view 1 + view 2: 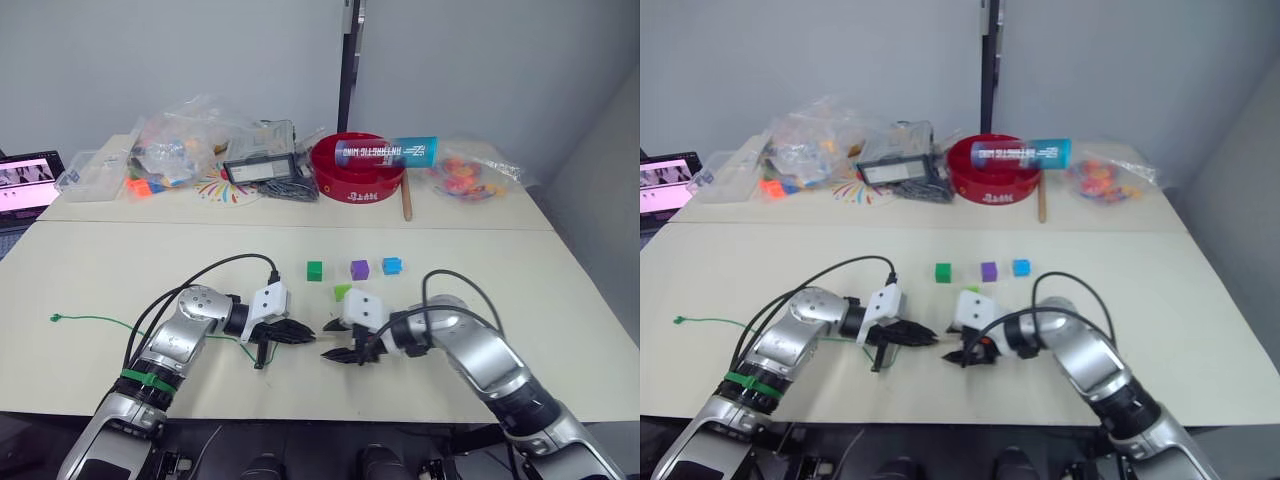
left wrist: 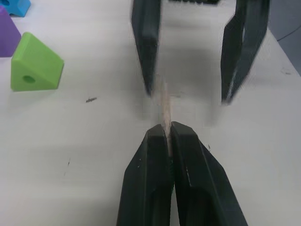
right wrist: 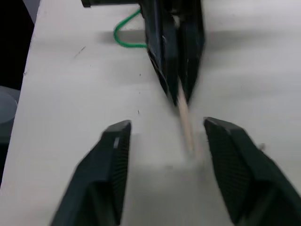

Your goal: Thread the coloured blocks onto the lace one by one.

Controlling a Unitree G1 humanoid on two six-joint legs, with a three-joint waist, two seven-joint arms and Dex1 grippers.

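My left gripper (image 1: pixel 308 333) is shut on the lace's pale stiff tip (image 2: pixel 164 108), which sticks out past its fingertips. The green lace (image 1: pixel 100 322) trails left across the table to a small knot (image 1: pixel 55 319). My right gripper (image 1: pixel 335 354) faces the left one, open, and the tip (image 3: pixel 186 122) reaches between its two fingers without touching either. On the table just beyond the grippers lie a light green block (image 1: pixel 342 292), a dark green block (image 1: pixel 315 270), a purple block (image 1: pixel 360 268) and a blue block (image 1: pixel 392 265).
At the back of the table stand a red bowl (image 1: pixel 358 165) with a tube lying across it, clear bags of coloured pieces (image 1: pixel 170 150), a wooden stick (image 1: pixel 407 203) and a laptop (image 1: pixel 25 180) at far left. Black cables loop over both arms.
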